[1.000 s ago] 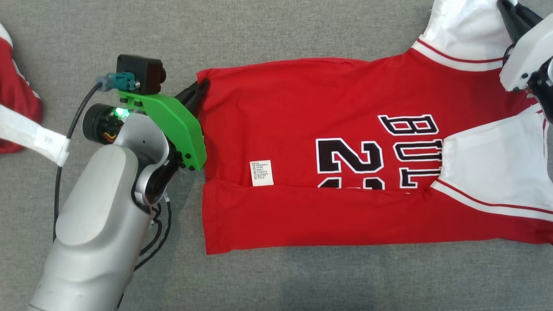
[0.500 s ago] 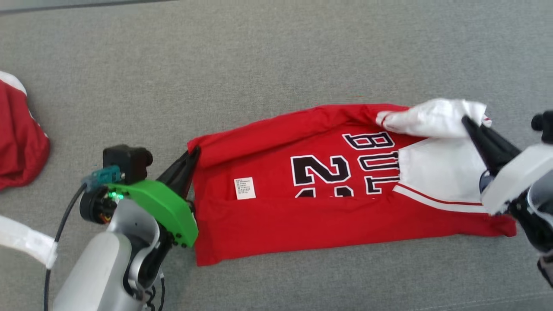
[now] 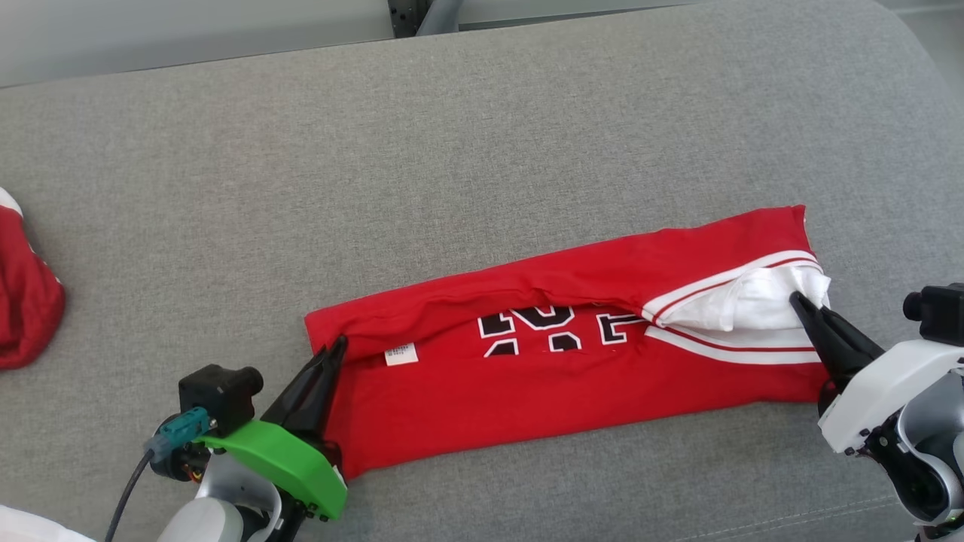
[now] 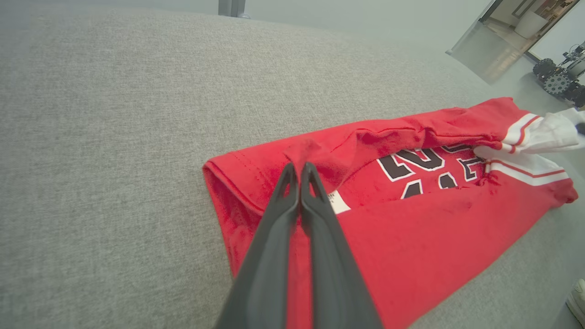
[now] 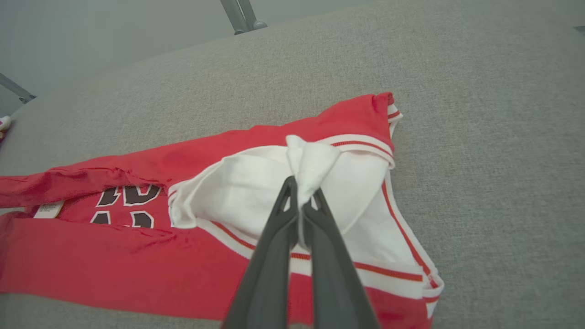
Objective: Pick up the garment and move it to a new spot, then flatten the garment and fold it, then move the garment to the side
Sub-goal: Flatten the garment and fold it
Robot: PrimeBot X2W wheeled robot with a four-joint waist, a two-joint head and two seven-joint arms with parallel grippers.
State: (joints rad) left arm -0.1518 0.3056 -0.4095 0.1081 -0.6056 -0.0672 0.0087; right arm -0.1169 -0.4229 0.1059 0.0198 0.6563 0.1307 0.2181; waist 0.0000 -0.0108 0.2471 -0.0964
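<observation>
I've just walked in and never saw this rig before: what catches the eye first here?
A red jersey with black-and-white lettering lies folded into a long strip across the grey padded surface. The left gripper is shut on its red end and the right gripper on its bunched white fabric at the other end. A second red garment sits at the head view's far left edge.

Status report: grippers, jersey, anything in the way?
Left gripper shut on jersey hem. Right gripper shut on white sleeve. Far edge folded over the print. Second red garment far left, apart.
</observation>
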